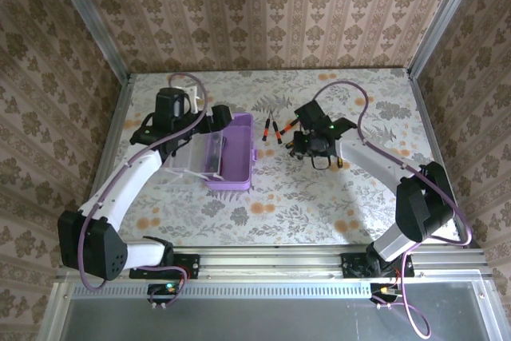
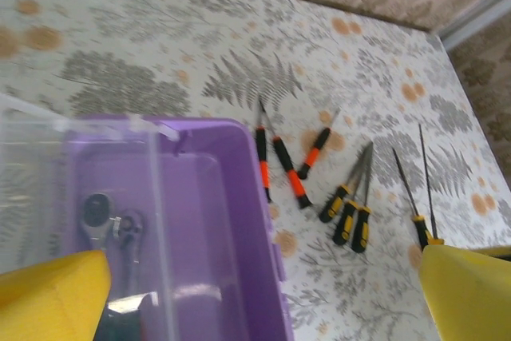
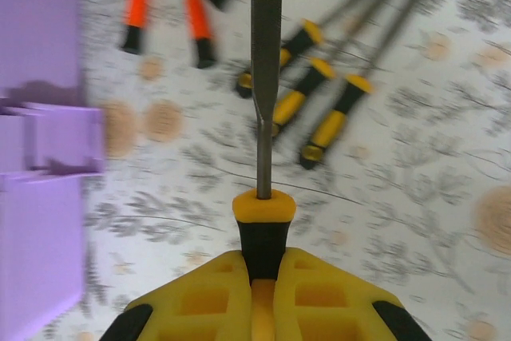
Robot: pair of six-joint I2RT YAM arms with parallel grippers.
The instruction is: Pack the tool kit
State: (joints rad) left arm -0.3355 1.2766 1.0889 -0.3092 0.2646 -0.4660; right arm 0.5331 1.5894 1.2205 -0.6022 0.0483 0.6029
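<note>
**Right tool (image 3: 259, 281) clamped on a yellow-handled file (image 3: 264, 117); lilac case (image 1: 249, 149) lies open, left of the bench (image 1: 319, 205) centre.**

Best to swing the shaft level over the case wall and lower it inside before letting go. The left tool (image 2: 259, 297) hangs over the case, fingers wide apart. The left wrist view shows a ratchet (image 2: 97, 217) in the case and the loose screwdrivers (image 2: 289, 175) beside it. The right wrist view shows the grip on the handle.
</note>
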